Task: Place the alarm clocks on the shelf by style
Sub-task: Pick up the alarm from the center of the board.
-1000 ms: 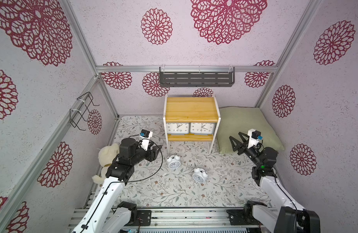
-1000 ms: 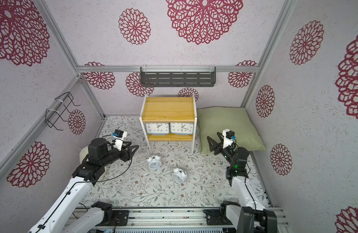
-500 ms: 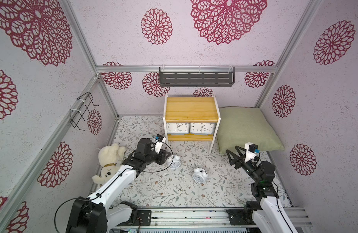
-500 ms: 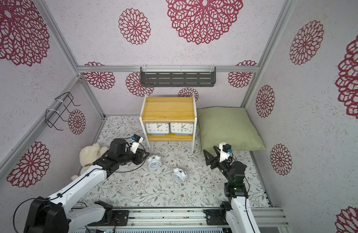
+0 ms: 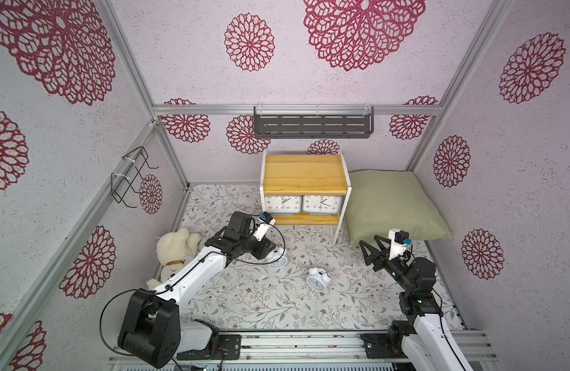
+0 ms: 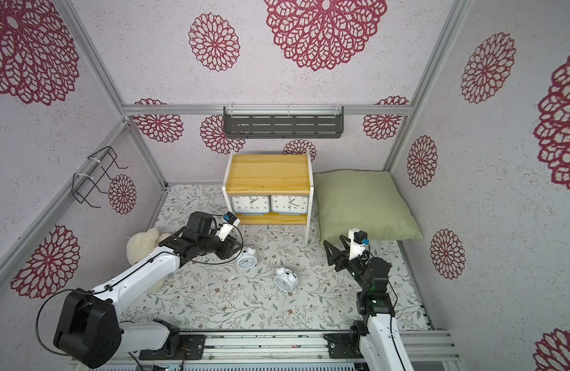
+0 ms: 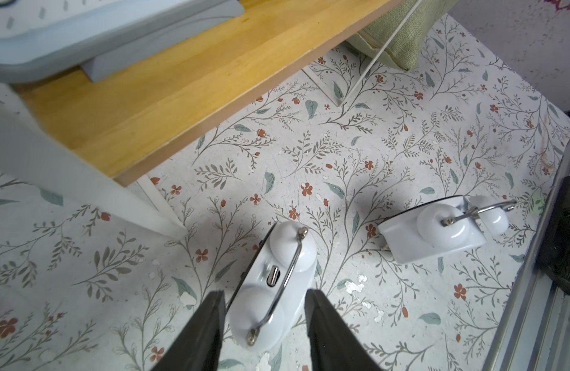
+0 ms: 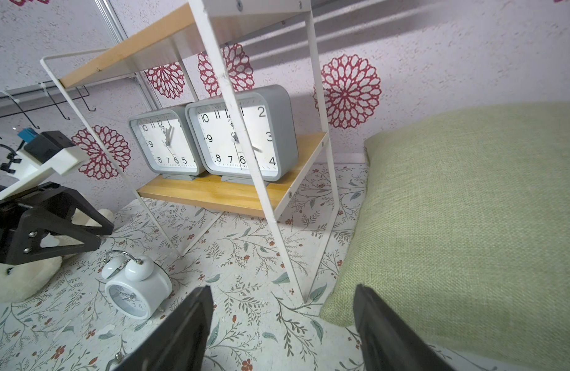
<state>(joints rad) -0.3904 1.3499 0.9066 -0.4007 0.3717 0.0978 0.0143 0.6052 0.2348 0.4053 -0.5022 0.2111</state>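
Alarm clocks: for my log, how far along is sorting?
Done: both grey clocks on the shelf's lower board. In hand: nothing yet; left gripper is above one twin-bell clock on the floor. Left: it and the second twin-bell clock; top board bare, right gripper open.

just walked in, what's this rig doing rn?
Sorting clocks onto the shelf. Both grey clocks stand side by side on its lower tier; the top board is bare. The left gripper has its jaws open above one round twin-bell clock on the floor. The second round clock sits nearby, untouched. The right gripper hangs open and empty.
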